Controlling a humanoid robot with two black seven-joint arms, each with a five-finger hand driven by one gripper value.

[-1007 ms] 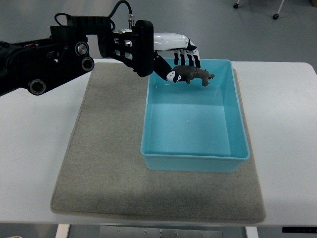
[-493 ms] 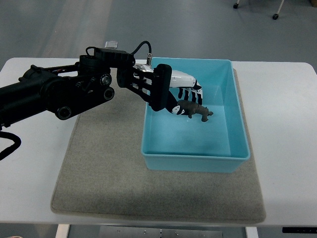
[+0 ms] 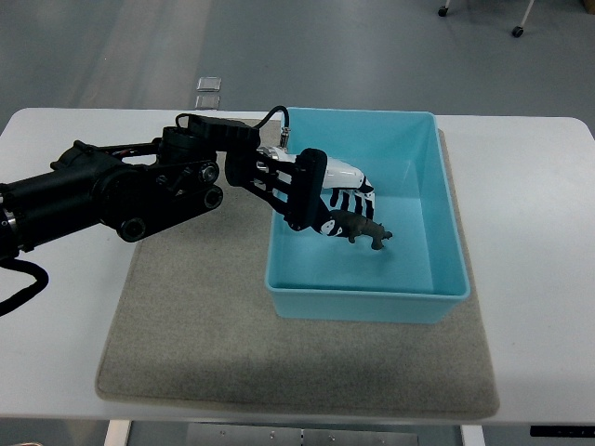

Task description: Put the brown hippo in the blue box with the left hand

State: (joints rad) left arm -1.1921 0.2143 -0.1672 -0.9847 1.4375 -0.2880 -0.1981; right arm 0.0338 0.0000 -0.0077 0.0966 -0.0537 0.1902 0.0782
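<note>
1. We note a white table [image 3: 530, 232] carrying a grey mat [image 3: 186, 316]; the blue box [image 3: 446, 232] sits on the mat's right half, open side up.
2. The left arm [image 3: 112, 190] comes in from the picture's left edge and reaches over the box's left wall. We see no right arm.
3. The left hand [image 3: 337, 197] sits inside the box outline, low over the floor near the left wall.
4. The brown hippo [image 3: 360, 228] is in that hand, lying roughly level, its head end pointing right, toward the box centre.
5. Fingers [image 3: 358, 198]: curled along the hippo's flank, pinching it from the side. The toy projects to the right beyond the fingertips.
6. Progress, our judgement: carry is done and the hippo is within the box walls. Whether it touches the floor we cannot tell. Left: open the fingers, withdraw the hand.
</note>
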